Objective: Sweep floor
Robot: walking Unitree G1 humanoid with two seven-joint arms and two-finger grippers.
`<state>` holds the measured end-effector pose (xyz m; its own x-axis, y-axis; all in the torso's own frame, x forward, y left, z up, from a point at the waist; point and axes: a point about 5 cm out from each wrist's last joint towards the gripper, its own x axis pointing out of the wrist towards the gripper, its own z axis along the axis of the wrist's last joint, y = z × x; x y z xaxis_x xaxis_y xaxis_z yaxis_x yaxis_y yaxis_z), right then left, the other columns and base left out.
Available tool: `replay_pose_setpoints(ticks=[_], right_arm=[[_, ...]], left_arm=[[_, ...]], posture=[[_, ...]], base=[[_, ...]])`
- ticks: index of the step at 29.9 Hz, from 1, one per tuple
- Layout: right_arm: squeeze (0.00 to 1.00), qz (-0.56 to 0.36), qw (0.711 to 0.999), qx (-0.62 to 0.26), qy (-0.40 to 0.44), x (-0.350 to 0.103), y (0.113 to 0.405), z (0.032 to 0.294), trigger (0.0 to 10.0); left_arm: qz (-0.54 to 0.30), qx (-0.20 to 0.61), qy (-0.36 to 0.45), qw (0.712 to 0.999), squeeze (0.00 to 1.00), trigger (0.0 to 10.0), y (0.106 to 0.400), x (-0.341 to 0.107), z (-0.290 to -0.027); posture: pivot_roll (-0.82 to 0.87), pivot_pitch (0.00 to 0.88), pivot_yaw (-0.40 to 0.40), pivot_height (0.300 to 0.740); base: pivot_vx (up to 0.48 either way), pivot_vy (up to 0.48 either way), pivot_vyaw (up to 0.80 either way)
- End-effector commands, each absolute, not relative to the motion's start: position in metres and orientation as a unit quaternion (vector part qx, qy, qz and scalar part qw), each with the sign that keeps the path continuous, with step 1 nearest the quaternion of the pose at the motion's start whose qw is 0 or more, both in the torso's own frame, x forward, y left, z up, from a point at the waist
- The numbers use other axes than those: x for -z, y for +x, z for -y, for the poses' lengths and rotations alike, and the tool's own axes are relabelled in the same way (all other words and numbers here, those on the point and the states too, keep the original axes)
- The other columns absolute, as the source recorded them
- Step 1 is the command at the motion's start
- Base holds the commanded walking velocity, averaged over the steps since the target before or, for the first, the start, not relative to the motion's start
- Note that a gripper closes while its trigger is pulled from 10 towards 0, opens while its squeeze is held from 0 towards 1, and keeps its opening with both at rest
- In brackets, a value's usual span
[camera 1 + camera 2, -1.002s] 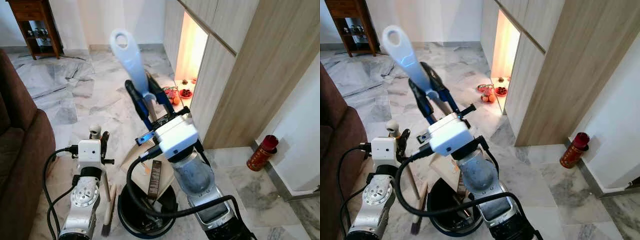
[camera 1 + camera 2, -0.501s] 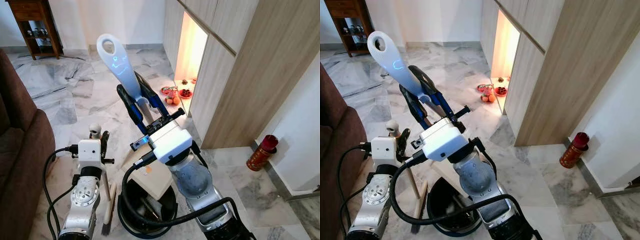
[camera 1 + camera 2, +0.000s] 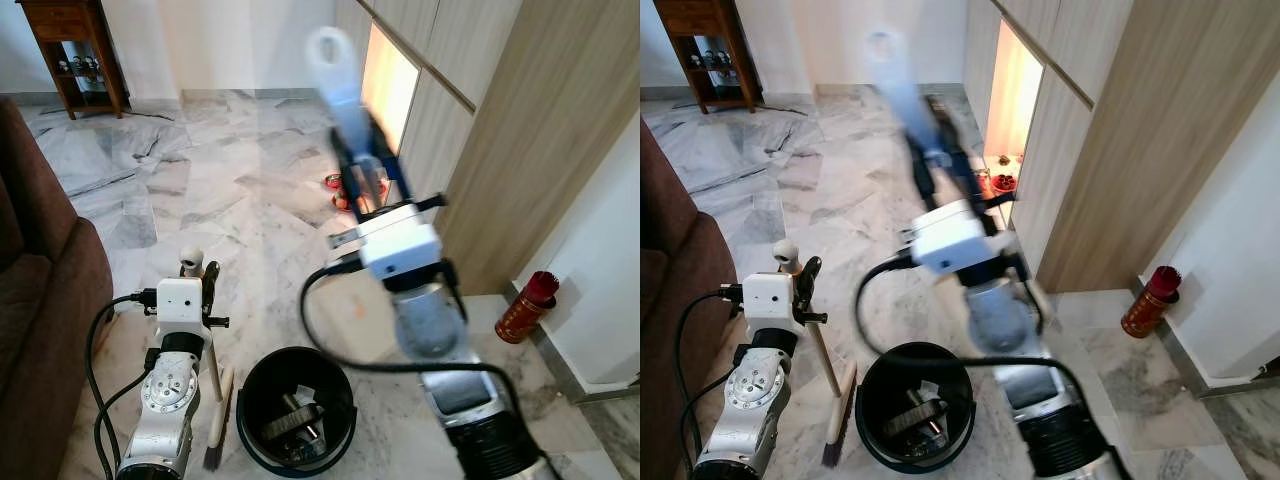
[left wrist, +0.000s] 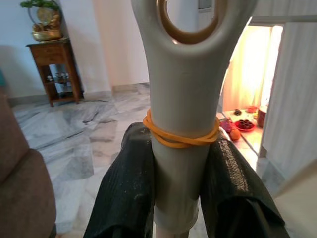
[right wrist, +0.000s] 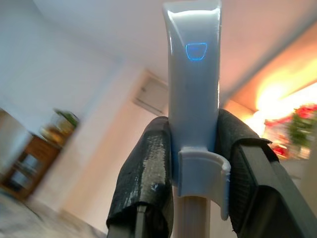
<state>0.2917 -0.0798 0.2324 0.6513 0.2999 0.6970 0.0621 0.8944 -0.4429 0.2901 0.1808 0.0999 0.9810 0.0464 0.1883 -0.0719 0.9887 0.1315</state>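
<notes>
The floor [image 3: 240, 200] is pale grey marble veined in darker grey. The bin [image 3: 296, 408] near the left pincer [image 4: 181, 178] is black. The broom [image 3: 215, 400] beside it has a pale tan stick and dark bristles; its beige handle top [image 4: 183, 99], held between the left pincer's black fingers [image 4: 129, 193], wears an orange rubber band [image 4: 181, 136]. In the right pincer [image 5: 195, 183], between black fingers [image 5: 146, 183], is a light blue handle [image 5: 194, 84] with a small glowing blue mark. The sofa [image 3: 40, 300] is dark brown. The cabinet [image 3: 500, 140] is light wood grain, its niche glowing orange. A can [image 3: 525, 305] is red with gold print.
</notes>
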Motion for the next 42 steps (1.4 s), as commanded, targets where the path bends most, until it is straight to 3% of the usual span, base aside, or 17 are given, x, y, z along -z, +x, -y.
replay_pose_setpoints(ticks=[1, 2, 7, 13, 28, 42], right_arm=[[0.00, 0.415, 0.881, -0.032, -0.225, -0.238, 0.297, 0.090, 10.0], [0.00, 0.415, 0.881, -0.032, -0.225, -0.238, 0.297, 0.090, 10.0], [0.00, 0.300, 0.935, 0.104, -0.159, -0.201, 0.316, 0.139, 10.0], [0.00, 0.236, 0.955, 0.128, -0.127, -0.169, 0.320, 0.157, 10.0], [0.00, 0.191, 0.954, 0.171, -0.152, -0.137, 0.320, 0.183, 10.0], [0.00, 0.115, 0.963, 0.177, -0.165, -0.098, 0.318, 0.203, 10.0]], left_arm=[[0.130, -0.014, 0.075, 0.989, 0.00, 10.0, 0.294, -0.115, -0.176], [0.130, -0.014, 0.075, 0.989, 0.00, 10.0, 0.294, -0.115, -0.176], [0.123, 0.008, 0.088, 0.989, 0.00, 10.0, 0.289, -0.111, -0.173], [0.114, 0.012, 0.091, 0.989, 0.00, 10.0, 0.285, -0.107, -0.178], [0.095, 0.031, 0.093, 0.991, 0.00, 10.0, 0.281, -0.101, -0.184], [0.072, 0.019, 0.037, 0.997, 0.00, 10.0, 0.278, -0.094, -0.191]], posture=[[0.11, 0.000, -0.038, 0.740], [0.11, 0.000, -0.038, 0.740], [0.12, 0.000, -0.035, 0.740], [0.13, 0.000, -0.029, 0.740], [0.12, 0.000, -0.010, 0.740], [0.13, 0.000, -0.016, 0.740]], base=[[0.000, 0.000, 0.00], [0.000, 0.000, 0.00], [0.000, 0.000, 0.00], [0.000, 0.000, 0.00], [0.000, 0.000, 0.00], [0.000, 0.000, 0.00]])
